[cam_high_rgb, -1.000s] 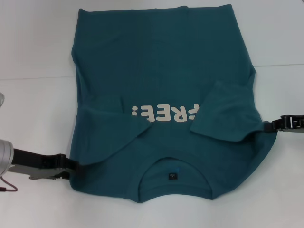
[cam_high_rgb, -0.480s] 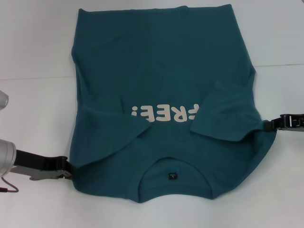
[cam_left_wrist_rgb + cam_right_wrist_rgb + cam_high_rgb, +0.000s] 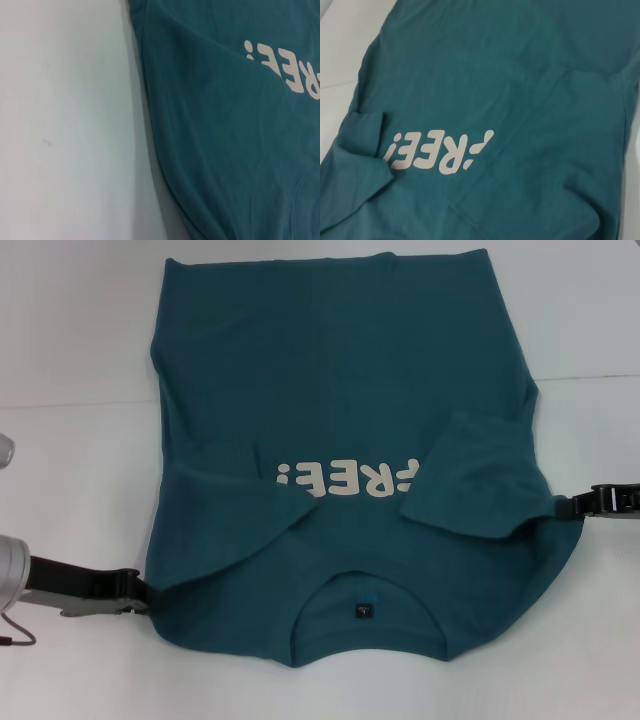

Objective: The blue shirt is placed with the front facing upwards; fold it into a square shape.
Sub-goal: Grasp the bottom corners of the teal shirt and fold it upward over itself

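The left gripper [image 3: 140,592] sits at the near left edge of the blue shirt [image 3: 340,390], touching it. I cannot tell if its fingers are open or hold cloth. The shirt lies flat on the white table [image 3: 70,470], in between both grippers. Its long way runs from the collar, near the robot, to the hem, far away. Both sleeves are folded in. The right gripper [image 3: 565,506] holds the right edge, fingers closed. The left arm looks nearer.
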Robot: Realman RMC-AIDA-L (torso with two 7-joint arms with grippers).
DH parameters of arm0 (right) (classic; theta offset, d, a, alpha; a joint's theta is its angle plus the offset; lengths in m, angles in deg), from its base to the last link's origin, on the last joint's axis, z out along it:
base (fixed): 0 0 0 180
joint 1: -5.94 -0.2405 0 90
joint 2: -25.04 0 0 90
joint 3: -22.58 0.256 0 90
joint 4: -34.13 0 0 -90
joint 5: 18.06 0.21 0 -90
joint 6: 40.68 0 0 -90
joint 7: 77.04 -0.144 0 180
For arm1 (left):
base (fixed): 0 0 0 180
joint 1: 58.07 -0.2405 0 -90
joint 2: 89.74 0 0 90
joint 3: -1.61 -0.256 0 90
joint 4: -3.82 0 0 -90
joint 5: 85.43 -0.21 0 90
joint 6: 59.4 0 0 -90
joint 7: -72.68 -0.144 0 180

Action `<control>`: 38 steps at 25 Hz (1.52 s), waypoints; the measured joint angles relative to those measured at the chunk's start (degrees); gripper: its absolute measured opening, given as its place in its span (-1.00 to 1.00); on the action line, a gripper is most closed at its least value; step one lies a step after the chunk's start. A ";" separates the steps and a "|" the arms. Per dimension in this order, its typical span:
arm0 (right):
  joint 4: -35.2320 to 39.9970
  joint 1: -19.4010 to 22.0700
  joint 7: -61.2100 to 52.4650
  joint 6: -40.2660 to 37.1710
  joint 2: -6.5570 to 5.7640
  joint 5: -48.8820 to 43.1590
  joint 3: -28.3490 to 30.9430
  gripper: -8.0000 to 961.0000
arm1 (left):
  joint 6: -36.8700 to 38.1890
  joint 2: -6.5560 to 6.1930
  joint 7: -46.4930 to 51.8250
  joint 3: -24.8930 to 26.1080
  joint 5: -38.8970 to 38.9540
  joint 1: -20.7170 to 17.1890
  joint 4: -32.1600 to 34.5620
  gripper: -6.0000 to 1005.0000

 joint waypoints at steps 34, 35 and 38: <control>8.97 13.33 25.90 -9.64 4.61 14.17 1.83 -0.93 | 10.94 1.36 -41.05 14.88 10.53 -10.13 1.25 -0.91; 8.88 13.51 26.92 -10.04 4.76 14.18 2.32 -0.93 | 11.52 1.38 -42.11 15.43 10.59 -10.42 1.26 -0.91; 8.86 14.05 29.57 -11.23 5.31 14.20 3.75 -0.93 | 13.51 1.51 -45.13 17.12 10.93 -11.41 1.27 -0.91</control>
